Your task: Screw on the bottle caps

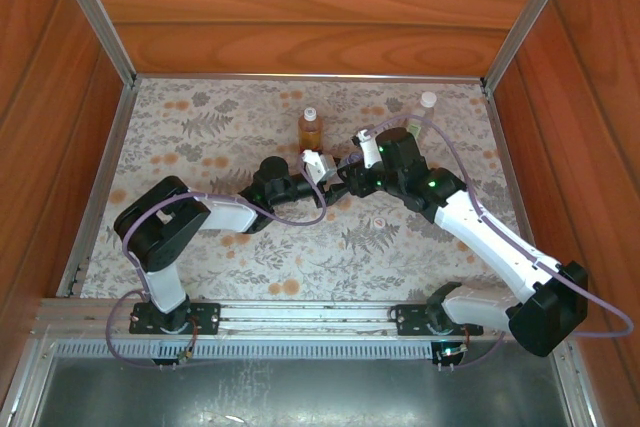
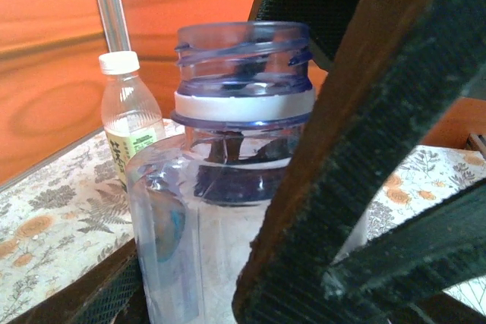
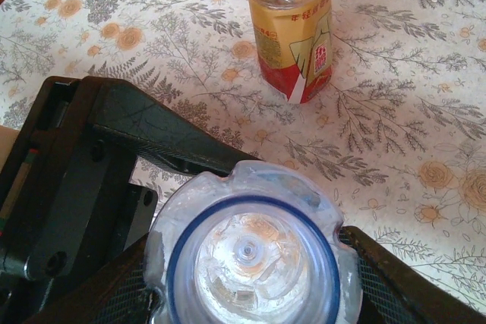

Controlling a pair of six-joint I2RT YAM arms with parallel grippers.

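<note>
A bluish plain bottle (image 2: pixel 228 210) stands upright between both grippers at mid-table. Its threaded neck is bare, and the right wrist view looks straight down into the open mouth (image 3: pixel 250 256). My left gripper (image 2: pixel 220 263) has a finger closing in on each side of the body. My right gripper (image 3: pixel 254 278) clamps the bottle from the opposite side, meeting the left gripper (image 1: pixel 325 169) and right gripper (image 1: pixel 352 169) in the top view. The amber bottle (image 3: pixel 292 32) with its red-yellow label stands just behind. The green-label bottle (image 2: pixel 129 119) wears a white cap (image 2: pixel 120 62).
Wooden walls and metal posts (image 1: pixel 100 17) enclose the flower-print mat (image 1: pixel 200 137). The amber bottle (image 1: pixel 311 132) stands close behind the grippers and the green-label bottle (image 1: pixel 428 102) stands at the back right corner. A small pale round thing (image 1: pixel 380 219), perhaps a cap, lies near the right arm.
</note>
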